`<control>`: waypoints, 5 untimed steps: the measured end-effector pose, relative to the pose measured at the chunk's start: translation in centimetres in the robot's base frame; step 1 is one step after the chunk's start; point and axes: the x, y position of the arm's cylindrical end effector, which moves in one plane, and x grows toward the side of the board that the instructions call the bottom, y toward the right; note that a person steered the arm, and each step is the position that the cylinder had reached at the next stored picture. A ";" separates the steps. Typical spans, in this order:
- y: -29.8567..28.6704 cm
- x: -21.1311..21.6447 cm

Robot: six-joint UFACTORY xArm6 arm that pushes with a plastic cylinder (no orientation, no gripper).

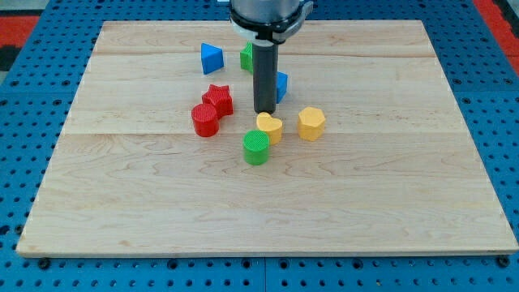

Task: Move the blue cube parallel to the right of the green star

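The blue cube (282,85) lies near the board's top middle, mostly hidden behind my dark rod. The green star (246,56) shows only as a small green piece left of the rod, above and left of the cube. My tip (264,111) stands just left of and below the blue cube, directly above the yellow heart (270,127). I cannot tell whether the tip touches the cube.
A blue triangle (211,58) lies at the upper left. A red star (218,99) and a red cylinder (205,120) lie left of the tip. A green cylinder (256,147) lies below the heart. A yellow hexagon (311,123) lies right. The wooden board (122,203) sits on blue pegboard.
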 end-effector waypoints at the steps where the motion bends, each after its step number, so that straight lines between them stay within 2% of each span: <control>1: 4.0 -3.4; 2: 2.6 -0.3; 3: 0.2 -1.6; 4: 1.3 -5.3; 5: 5.5 -5.9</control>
